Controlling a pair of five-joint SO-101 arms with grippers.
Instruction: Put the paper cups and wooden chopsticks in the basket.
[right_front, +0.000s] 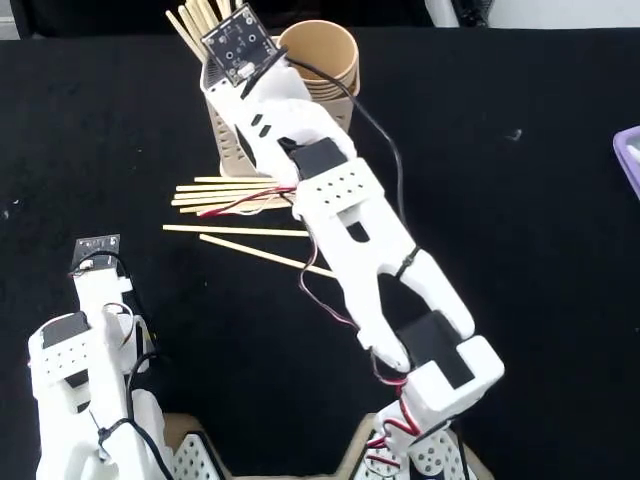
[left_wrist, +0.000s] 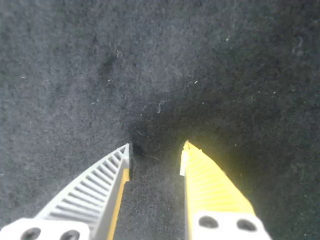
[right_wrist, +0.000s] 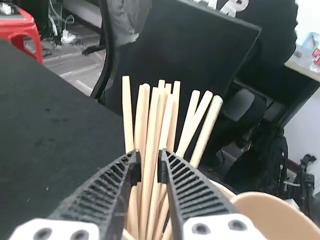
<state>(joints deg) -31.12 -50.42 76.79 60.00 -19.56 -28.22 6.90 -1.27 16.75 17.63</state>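
A bundle of wooden chopsticks (right_front: 197, 20) stands upright in the beige slotted basket (right_front: 232, 152) at the back of the table. My right gripper (right_wrist: 148, 167) is above the basket, shut on chopsticks (right_wrist: 150, 130) of that bundle. A stack of brown paper cups (right_front: 322, 58) stands right beside them, its rim (right_wrist: 272, 212) close to the gripper; whether it sits inside the basket I cannot tell. Several loose chopsticks (right_front: 228, 195) lie on the black cloth in front of the basket, two more (right_front: 262, 255) a little nearer. My left gripper (left_wrist: 156, 150) is open just above bare cloth at the front left (right_front: 96, 252).
The right arm (right_front: 350, 230) stretches diagonally over the loose chopsticks and hides their right ends. A purple object (right_front: 630, 155) pokes in at the table's right edge. Black cloth (right_front: 520, 250) covers the table.
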